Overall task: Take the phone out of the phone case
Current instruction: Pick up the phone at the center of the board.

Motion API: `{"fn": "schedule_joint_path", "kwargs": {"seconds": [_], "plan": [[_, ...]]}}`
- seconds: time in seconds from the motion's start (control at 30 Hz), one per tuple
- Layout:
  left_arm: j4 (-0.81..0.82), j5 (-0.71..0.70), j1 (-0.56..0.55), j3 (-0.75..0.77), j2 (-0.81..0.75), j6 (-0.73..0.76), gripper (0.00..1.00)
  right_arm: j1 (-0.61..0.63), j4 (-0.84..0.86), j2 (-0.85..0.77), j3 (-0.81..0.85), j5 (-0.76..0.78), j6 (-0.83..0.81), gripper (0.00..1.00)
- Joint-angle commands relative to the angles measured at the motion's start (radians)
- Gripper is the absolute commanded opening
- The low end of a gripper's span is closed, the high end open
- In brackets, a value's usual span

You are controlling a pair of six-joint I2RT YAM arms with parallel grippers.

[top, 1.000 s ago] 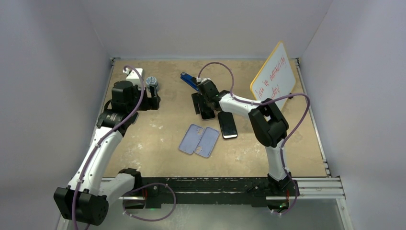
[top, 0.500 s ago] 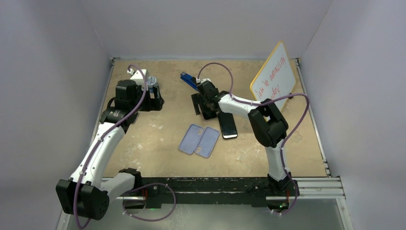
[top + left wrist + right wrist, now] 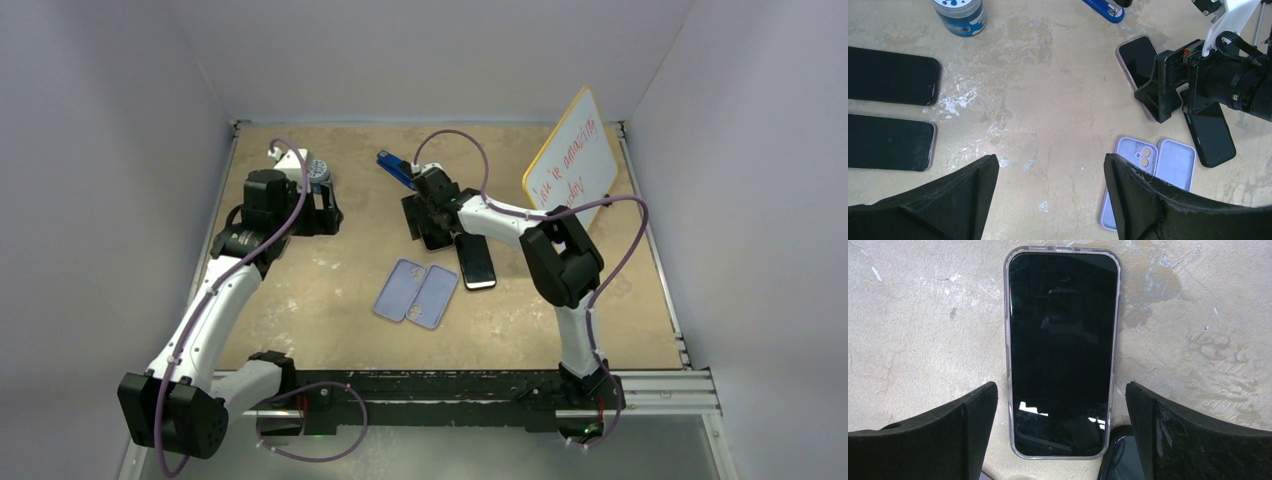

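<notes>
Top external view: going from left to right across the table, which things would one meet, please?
Blue jar → pair of lilac phone cases → bare black phone → whiteboard. The blue stapler and the cased phone lie farther back, in line with the cases, so they are left out.

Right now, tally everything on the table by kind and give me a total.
Phones: 4
Empty lilac cases: 2
Clear case, on one phone: 1
Blue jar: 1
Blue tool: 1
Whiteboard: 1
Total: 10
</notes>
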Motion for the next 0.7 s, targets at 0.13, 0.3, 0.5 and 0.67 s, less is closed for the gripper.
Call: {"fn": "schedule_joint_path", "kwargs": {"seconds": [0.13, 0.3, 0.5, 0.67], "plan": [[0.036, 0.081, -0.001, -0.027, -0.019, -0.029, 0.8, -0.023, 0.001, -0.016, -0.03, -0.034, 0.008, 0.95], [0.096, 0.183, -0.005, -0.075, -0.031, -0.107, 0.8, -0.025, 0.009, -0.01, -0.046, -0.079, 0.01, 0.91], [0.233, 0.24, -0.041, -0.178, -0.04, -0.237, 0.8, -0.024, 0.029, 0.001, -0.047, -0.078, 0.004, 0.84], [0.373, 0.22, -0.07, -0.256, -0.002, -0.332, 0.79, -0.005, 0.034, 0.024, -0.032, -0.107, -0.006, 0.8]]}}
